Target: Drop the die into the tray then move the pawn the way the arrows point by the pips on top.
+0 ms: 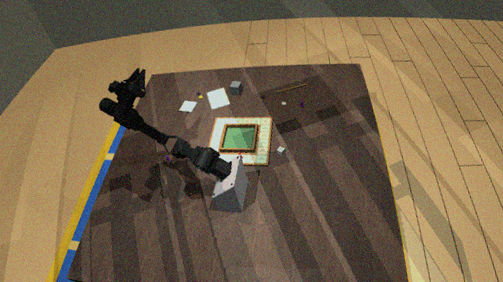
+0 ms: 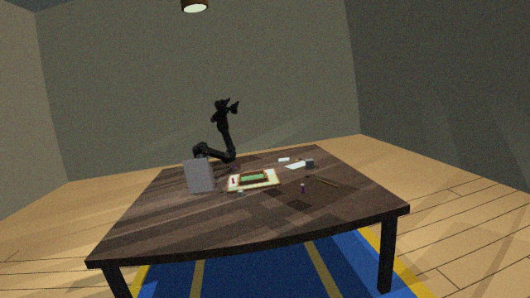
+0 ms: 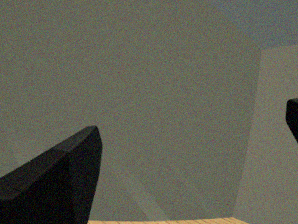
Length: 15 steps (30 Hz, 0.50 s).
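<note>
Gripper [image 1: 144,82] [image 2: 233,102] [image 3: 194,123] stands open and unladen, raised high. Probable die [image 1: 281,149] [image 2: 241,193], too small to read, lies on the table [image 1: 330,250] [image 2: 248,223] just beside the board [image 1: 269,133] [image 2: 273,178], far below the fingers and on the board's opposite side.

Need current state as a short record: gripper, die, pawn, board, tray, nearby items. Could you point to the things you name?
gripper: open, raised, nothing between fingers
board [image 1: 270,140] [image 2: 272,182]: flat on table
dice tray [image 1: 258,136] [image 2: 253,182]: on board, green floor, no die visible inside
red pawn [image 1: 240,155] [image 2: 233,180]: on board, beside tray
white die [image 1: 281,149] [image 2: 241,193]: on table, outside board; pips unreadable
dark gray cube [image 1: 236,88] [image 2: 309,164]: on table, beside a white sheet [image 1: 218,99] [image 2: 296,165]
</note>
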Each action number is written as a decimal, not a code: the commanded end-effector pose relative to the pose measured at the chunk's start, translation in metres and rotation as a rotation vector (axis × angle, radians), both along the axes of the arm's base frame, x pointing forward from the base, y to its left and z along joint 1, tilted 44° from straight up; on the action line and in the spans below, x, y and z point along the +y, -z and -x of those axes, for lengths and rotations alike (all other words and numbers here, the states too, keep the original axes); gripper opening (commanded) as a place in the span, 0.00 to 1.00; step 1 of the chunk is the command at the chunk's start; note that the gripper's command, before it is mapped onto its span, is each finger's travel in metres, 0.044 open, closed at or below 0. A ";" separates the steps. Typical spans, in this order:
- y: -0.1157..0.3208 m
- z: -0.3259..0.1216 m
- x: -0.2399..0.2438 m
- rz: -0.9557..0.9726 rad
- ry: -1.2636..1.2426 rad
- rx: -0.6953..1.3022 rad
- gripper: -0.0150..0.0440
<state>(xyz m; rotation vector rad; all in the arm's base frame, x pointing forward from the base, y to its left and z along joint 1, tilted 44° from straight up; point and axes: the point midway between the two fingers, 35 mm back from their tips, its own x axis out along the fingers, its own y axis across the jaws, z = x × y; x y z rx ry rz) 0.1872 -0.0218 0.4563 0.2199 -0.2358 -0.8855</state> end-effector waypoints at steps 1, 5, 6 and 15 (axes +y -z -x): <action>-0.001 0.002 -0.001 -0.002 -0.002 -0.004 0.89; -0.017 0.040 -0.031 -0.048 -0.028 -0.071 0.72; -0.020 0.050 -0.041 -0.064 -0.035 -0.088 0.72; -0.003 0.115 -0.150 -0.270 -0.099 -0.188 0.72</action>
